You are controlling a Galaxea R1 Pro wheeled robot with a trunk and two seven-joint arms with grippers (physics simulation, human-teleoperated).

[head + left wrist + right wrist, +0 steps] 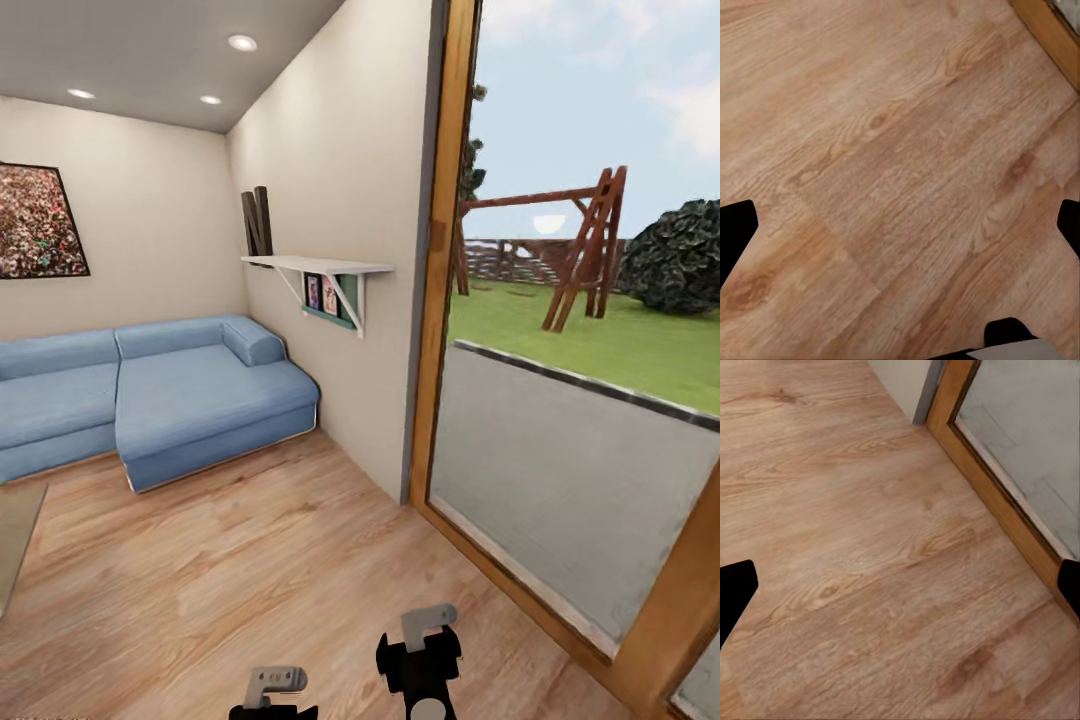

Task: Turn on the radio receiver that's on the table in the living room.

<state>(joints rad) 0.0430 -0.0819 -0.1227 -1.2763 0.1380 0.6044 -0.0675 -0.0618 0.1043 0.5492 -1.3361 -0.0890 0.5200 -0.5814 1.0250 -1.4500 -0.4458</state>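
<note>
The robot is travelling through the living room; the radio receiver is lying somewhere out of frame, but a table's edge shows at left. Turning toward the blue sofa (150,400) at left seems wise, keeping off the wooden door frame (440,300) at right. Left hand (900,225) and right hand (900,585) are hanging spread apart over open floor (250,560)

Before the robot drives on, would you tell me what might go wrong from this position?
The glass door's wooden frame stands close on the right, so a turn could clip it with the right gripper. The blue sofa and wall shelf narrow the corner ahead. The radio is not in sight and only a table's edge shows at left, so the robot may need to turn around and search.
</note>
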